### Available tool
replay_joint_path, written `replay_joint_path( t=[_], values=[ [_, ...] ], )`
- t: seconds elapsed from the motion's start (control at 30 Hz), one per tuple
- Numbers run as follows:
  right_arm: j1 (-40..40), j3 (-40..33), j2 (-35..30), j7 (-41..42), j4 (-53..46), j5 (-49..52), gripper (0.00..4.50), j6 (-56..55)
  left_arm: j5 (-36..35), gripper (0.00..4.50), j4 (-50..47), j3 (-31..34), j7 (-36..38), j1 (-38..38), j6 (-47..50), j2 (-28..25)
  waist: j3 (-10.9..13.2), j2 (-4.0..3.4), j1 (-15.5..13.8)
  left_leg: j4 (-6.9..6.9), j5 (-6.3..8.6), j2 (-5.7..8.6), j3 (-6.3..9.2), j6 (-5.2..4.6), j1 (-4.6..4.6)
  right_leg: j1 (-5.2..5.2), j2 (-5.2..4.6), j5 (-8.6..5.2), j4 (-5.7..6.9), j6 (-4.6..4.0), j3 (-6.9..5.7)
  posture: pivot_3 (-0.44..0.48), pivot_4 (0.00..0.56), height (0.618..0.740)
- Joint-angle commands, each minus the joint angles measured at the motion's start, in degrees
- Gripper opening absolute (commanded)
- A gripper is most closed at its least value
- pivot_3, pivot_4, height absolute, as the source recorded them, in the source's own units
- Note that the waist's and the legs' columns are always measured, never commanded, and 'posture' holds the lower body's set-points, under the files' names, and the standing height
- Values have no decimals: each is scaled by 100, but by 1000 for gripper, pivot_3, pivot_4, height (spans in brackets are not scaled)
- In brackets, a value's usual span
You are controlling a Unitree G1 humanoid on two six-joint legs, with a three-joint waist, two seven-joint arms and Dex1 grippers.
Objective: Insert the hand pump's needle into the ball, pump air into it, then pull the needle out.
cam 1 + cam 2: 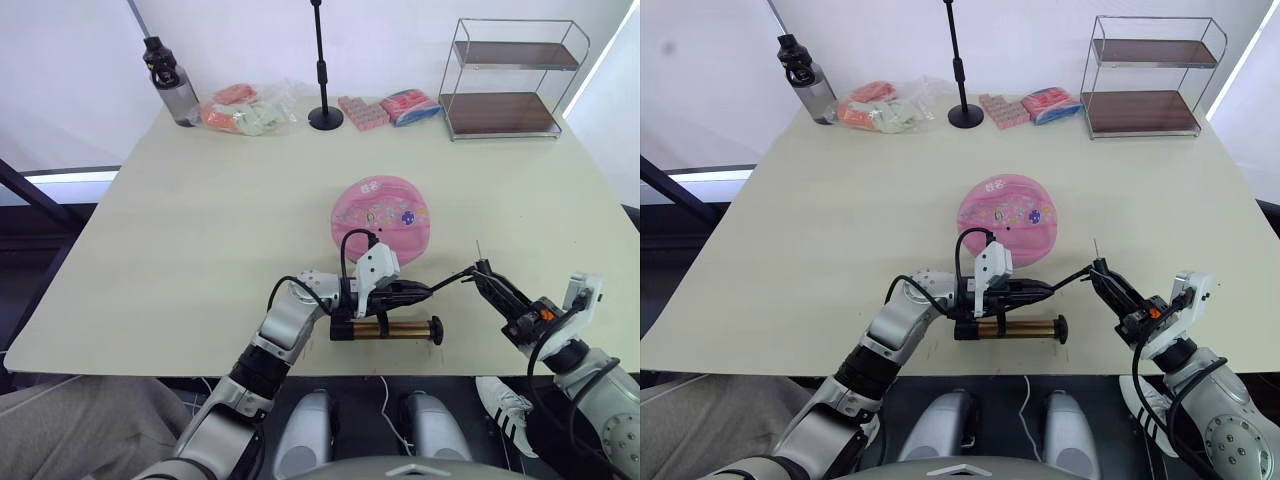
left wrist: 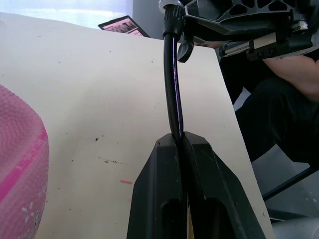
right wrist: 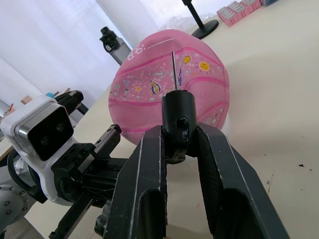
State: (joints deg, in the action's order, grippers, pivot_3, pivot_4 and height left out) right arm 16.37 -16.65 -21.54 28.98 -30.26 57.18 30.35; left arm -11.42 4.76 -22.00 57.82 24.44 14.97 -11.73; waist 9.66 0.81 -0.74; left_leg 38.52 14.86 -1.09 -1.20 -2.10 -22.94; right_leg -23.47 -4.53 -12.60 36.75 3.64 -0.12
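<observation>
Right gripper (image 1: 497,290) clamps the hose end, needle (image 3: 172,69) upright; ball (image 1: 381,219) lies ahead-left. Left gripper (image 1: 410,292) pinches the hose (image 2: 172,89) near the hand pump (image 1: 386,328).

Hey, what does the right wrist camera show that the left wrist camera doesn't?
Right wrist camera: the right gripper shut on the hose end, the thin needle sticking up toward the ball, plus a water bottle and a black stand behind. Left wrist camera: the left gripper shut on the black hose, and a person's dark trouser leg and bare forearm past the table edge. Both share the pink ball and the beige table.
</observation>
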Motion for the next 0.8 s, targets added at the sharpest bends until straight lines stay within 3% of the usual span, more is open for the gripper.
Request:
replay_joint_path(
  t=[0.03,0.07,0.1,0.17,0.33,0.37,0.4,0.8],
  values=[
    [-43,-87,-50,99,-105,-65,335,-164,-142,0,-145,54,136,58,-3,-38,0,0,0,0,0,0,0,0,0,0,0,0,0,0,0,0,150,740],
    [-49,-118,-83,130,-96,-71,335,-153,-146,0,-156,76,140,53,-20,-58,0,0,0,0,0,0,0,0,0,0,0,0,0,0,0,0,150,740],
    [-61,-150,-120,169,-88,-88,335,-155,-153,740,-173,101,146,46,-35,-82,0,0,0,0,0,0,0,0,0,0,0,0,0,-1,0,0,150,740],
    [-81,-194,-208,245,-78,-113,335,-152,-180,1434,-216,138,180,31,-64,-127,0,0,0,0,0,0,-1,0,0,-1,0,-5,0,-8,0,0,150,740],
    [-236,-301,-830,601,-47,-245,335,-64,-359,3983,-513,365,243,-4,-142,-314,0,0,1,0,0,0,-2,0,-1,-2,0,-7,0,-13,0,0,150,740],
    [-273,-332,-940,653,-28,-240,335,-47,-389,4233,-567,407,245,-10,-153,-357,0,0,0,0,0,0,-2,0,-1,-2,0,-7,0,-13,0,0,150,740],
    [-314,-367,-1066,724,-14,-263,335,-42,-437,4385,-640,466,251,-20,-149,-408,1,1,-2,0,0,0,-2,0,-1,-1,0,-7,-1,-13,0,0,150,740],
    [-495,-909,-2505,2067,360,-1039,335,-312,-890,4385,-1164,1609,0,3,-27,-1234,3,4,-4,0,0,-1,-1,0,-1,-1,1,3,-1,6,-1,0,150,740]
  ],
)
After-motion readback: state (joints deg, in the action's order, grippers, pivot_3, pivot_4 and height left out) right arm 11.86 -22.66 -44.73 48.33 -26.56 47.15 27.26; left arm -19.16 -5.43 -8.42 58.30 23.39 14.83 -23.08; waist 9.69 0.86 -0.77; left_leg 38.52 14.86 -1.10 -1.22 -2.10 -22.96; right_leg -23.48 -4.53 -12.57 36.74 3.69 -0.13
